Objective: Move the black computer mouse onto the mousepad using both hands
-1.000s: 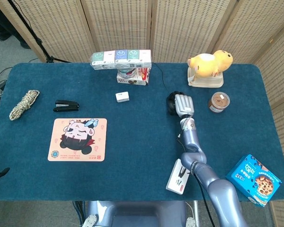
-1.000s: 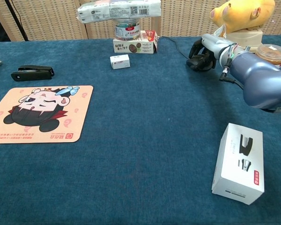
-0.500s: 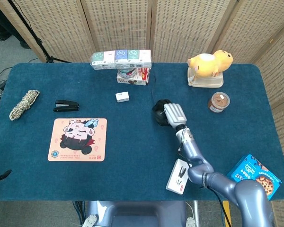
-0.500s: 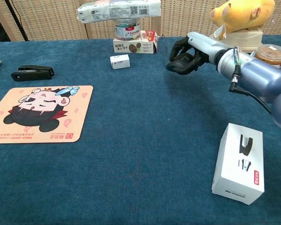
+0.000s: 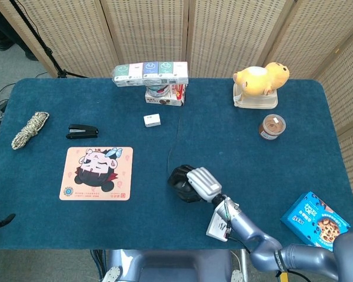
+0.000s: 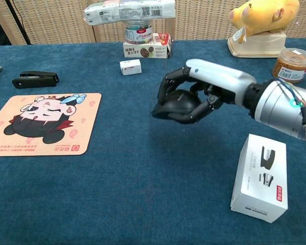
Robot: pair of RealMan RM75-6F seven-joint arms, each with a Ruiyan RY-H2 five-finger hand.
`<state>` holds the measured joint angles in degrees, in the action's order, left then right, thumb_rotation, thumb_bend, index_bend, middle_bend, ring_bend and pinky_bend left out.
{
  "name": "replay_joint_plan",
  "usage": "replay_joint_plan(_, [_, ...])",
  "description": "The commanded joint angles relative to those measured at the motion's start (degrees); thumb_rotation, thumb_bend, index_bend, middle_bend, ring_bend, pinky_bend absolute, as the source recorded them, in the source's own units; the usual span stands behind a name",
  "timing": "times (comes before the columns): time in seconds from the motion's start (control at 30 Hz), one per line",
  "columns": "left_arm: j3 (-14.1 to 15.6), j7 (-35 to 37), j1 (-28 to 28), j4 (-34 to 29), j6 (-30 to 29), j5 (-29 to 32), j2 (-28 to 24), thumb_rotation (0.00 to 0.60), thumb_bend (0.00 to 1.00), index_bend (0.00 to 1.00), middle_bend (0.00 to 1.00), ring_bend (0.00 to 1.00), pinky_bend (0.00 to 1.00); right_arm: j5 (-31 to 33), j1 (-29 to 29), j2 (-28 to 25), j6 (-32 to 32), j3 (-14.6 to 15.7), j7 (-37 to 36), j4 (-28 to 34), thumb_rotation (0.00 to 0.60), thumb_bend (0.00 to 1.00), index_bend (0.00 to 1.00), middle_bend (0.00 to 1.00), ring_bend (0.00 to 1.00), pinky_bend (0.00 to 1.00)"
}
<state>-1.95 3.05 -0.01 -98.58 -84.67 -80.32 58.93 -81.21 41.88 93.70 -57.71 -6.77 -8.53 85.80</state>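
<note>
My right hand holds the black computer mouse in its curled fingers, lifted above the blue table near its middle. In the head view the right hand and the mouse show right of the mousepad. The mouse's thin cable trails back toward the boxes at the rear. The mousepad, pink with a cartoon face, lies flat at the left; in the chest view the mousepad is well left of the mouse. My left hand is outside the chest view; its fingertips show at the left edge of the head view.
A black stapler and a rope coil lie left of centre. Stacked boxes, a small white box, a yellow plush and a jar stand at the back. A white box and a cookie box lie at the right front.
My right hand has carried the mouse from the back right toward the front centre of the table, nearer the mousepad, with the cable stretching out behind it.
</note>
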Motion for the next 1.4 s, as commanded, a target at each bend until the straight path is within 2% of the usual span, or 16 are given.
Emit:
replay_joint_plan(0.03, [0.06,-0.12,0.01,-0.07,0.05,-0.04,0.04,0.6,0.0,0.0,0.0,0.0,0.0,-0.83,0.27,3.02,0.84,1.06,1.31,-1.67,0.6,0.73,0.43,0.34,0.32,0.59])
replay_joint_plan(0.3, [0.05,0.12,0.08,-0.15,0.2,0.27,-0.07,0.6,0.0,0.0,0.0,0.0,0.0,-0.19,1.31,10.06,2.53,0.36,-0.79,-6.8,0.6,0.73,0.43,0.35,0.32,0.59])
replay_joint_plan(0.47, [-0.08,0.7,0.09,-0.06,0.35,0.57,-0.32,0.6,0.0,0.0,0.0,0.0,0.0,-1.07,1.4,11.71,2.54,0.67,-1.88,-8.99,0.6,0.73,0.4,0.33,0.31,0.56])
replay_joint_plan(0.53, [-0.19,0.94,0.08,-0.04,0.37,0.7,-0.38,0.6,0.0,0.0,0.0,0.0,0.0,-2.04,1.8,10.42,3.91,1.58,-3.49,-8.35,0.6,0.72,0.29,0.25,0.22,0.43])
replay_joint_plan(0.57, [-0.22,0.97,0.07,-0.01,0.38,0.72,-0.37,0.6,0.0,0.0,0.0,0.0,0.0,-2.43,1.99,9.76,4.39,1.85,-3.9,-8.06,0.6,0.68,0.2,0.16,0.12,0.29])
replay_joint_plan(0.63, [-0.2,0.91,0.0,0.04,0.52,0.7,-0.37,0.6,0.0,0.0,0.0,0.0,0.0,-3.24,2.15,8.67,4.5,2.22,-3.54,-7.72,0.6,0.61,0.08,0.04,0.01,0.08])
replay_joint_plan(0.67, [-0.19,0.83,-0.06,0.04,0.64,0.71,-0.36,0.6,0.0,0.0,0.0,0.0,0.0,-3.64,1.99,8.16,4.03,2.36,-2.91,-7.47,0.6,0.59,0.03,0.0,0.0,0.02])
replay_joint_plan(0.73, [-0.17,0.57,-0.16,0.04,0.83,0.76,-0.3,0.6,0.0,0.0,0.0,0.0,0.0,-3.73,1.39,7.34,3.0,2.42,-1.59,-6.44,0.6,0.58,0.0,0.0,0.0,0.0])
replay_joint_plan(0.9, [-0.1,-0.03,-0.19,-0.1,0.81,0.67,-0.15,0.6,0.0,0.0,0.0,0.0,0.0,-4.11,0.12,4.34,1.64,3.2,0.41,-2.47,0.6,0.58,0.0,0.0,0.0,0.0])
replay_joint_plan(1.17, [0.13,-1.65,-1.26,0.8,1.37,-1.32,0.29,0.6,0.0,0.0,0.0,0.0,0.0,-5.56,-1.84,-4.73,-1.9,3.02,3.54,5.93,0.6,0.58,0.0,0.0,0.0,0.0])
replay_joint_plan(1.23, [0.25,-1.42,-2.45,1.73,2.05,-3.57,0.28,0.6,0.0,0.0,0.0,0.0,0.0,-6.35,-2.77,-7.77,-3.96,2.81,5.79,7.33,0.6,0.48,0.0,0.0,0.0,0.0])
replay_joint_plan(1.33, [0.37,-1.06,-4.87,3.83,3.58,-7.36,0.46,0.6,0.0,0.0,0.0,0.0,0.0,-6.84,-4.85,-12.75,-7.32,2.79,10.76,9.37,0.6,0.11,0.0,0.0,0.0,0.0])
replay_joint_plan(1.37, [0.46,-1.04,-5.71,4.57,4.14,-8.64,0.61,0.6,0.0,0.0,0.0,0.0,0.0,-6.7,-5.66,-14.42,-8.23,2.92,11.99,10.29,0.6,0.03,0.0,0.0,0.0,0.0])
replay_joint_plan(1.4, [0.68,-0.94,-6.91,5.59,4.98,-10.47,0.8,0.6,0.0,0.0,0.0,0.0,0.0,-6.5,-6.85,-16.61,-9.52,3.18,13.31,11.48,0.6,0.0,0.0,0.0,0.0,0.0])
